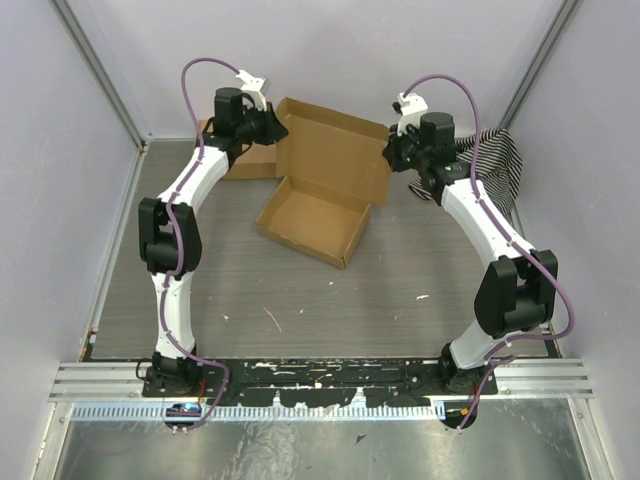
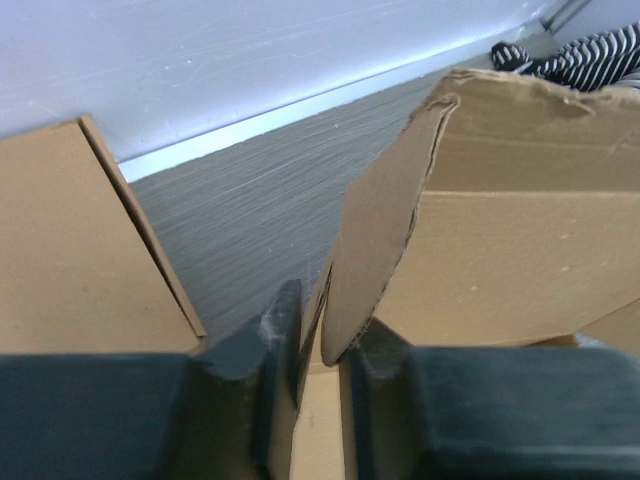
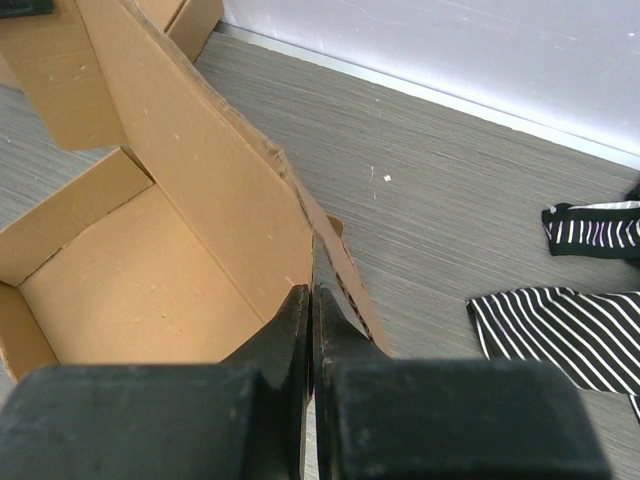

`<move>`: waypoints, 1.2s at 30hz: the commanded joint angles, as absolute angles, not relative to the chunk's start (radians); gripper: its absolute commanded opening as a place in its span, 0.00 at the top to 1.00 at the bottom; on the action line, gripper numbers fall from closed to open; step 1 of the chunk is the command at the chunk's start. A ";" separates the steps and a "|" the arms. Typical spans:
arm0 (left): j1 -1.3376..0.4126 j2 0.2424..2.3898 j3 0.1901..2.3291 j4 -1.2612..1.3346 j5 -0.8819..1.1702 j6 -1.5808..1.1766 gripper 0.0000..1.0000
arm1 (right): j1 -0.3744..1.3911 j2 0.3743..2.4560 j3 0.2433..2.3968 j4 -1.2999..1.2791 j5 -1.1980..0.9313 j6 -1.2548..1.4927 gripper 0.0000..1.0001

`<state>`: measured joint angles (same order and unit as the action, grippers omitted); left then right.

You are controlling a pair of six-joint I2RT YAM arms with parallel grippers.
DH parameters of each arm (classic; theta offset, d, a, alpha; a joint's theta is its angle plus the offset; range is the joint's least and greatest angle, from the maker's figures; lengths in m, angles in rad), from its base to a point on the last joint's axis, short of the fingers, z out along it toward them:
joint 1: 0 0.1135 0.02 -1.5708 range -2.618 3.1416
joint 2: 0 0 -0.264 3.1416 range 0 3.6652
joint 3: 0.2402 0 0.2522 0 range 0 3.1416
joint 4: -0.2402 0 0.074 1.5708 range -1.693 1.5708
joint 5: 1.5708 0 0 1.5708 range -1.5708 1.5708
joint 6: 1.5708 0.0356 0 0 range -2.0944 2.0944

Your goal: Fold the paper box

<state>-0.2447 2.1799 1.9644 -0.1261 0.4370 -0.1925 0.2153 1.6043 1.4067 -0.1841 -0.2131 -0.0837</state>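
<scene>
Left gripper (image 2: 325, 325): clamped on a raised side flap of the paper box (image 2: 500, 250), by the table's (image 2: 240, 220) far edge.
Right gripper (image 3: 312, 300): pinched shut on the upright lid's edge; striped cloth (image 3: 560, 320) just beside.
Handling: light, stiff, easily creased; likely best held by flap edges.
Overhead room: paper box sits mid-table toward the far edge; open surface nearer.

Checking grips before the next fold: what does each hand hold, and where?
Right hand pinches the brown corrugated cardboard box by its raised lid's right edge. Left hand straddles the lid's left flap; a clamp cannot be told.
</scene>
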 commanded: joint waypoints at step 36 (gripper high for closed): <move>-0.435 1.710 1.532 -0.071 0.032 -0.182 1.00 | 0.364 1.740 1.521 -0.159 0.208 0.089 0.98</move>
